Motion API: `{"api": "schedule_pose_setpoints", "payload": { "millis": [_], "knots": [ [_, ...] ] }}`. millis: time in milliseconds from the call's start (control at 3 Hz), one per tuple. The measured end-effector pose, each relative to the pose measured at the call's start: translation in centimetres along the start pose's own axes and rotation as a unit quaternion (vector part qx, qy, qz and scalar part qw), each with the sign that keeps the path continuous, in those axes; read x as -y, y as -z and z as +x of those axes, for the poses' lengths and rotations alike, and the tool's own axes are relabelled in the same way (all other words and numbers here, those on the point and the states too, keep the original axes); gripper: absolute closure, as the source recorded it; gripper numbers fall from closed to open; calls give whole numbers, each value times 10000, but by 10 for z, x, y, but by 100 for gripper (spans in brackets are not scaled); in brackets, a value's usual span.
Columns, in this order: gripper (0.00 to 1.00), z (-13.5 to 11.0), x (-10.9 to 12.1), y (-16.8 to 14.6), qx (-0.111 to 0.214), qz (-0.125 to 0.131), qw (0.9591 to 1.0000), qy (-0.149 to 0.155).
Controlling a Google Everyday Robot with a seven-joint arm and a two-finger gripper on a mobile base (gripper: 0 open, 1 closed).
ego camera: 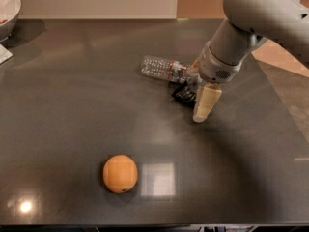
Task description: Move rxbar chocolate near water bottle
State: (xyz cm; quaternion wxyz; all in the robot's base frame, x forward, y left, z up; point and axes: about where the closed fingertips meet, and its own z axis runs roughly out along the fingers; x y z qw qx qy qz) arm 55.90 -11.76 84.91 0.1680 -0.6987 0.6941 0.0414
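Lying on its side in the far-right part of the dark surface [72,120], the water bottle [160,67] has its long axis running roughly along the far edge. Its clear ribbed base points toward the left edge, and its neck end is hidden behind the robot's arm. The label band shows red and green, but no writing on it can be read. Just beside that band, on the side toward the near edge, the rxbar chocolate [184,94] lies flat. A good part of the black wrapper is visible, but its lettering is hard to make out. The hand [203,111] covers the rest, pointing down at the surface immediately right of the bar. The hand is open, but whether it is gripping anything cannot be told. An orange [119,173] sits well apart near the near edge. A white bowl [8,6] is cut off at the far-left corner.
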Motion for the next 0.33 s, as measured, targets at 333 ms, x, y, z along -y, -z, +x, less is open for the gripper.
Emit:
{"api": "schedule_pose_setpoints", "payload": {
  "millis": [333],
  "knots": [
    [0, 0, 0, 0, 0, 0, 10000, 0]
  ]
}}
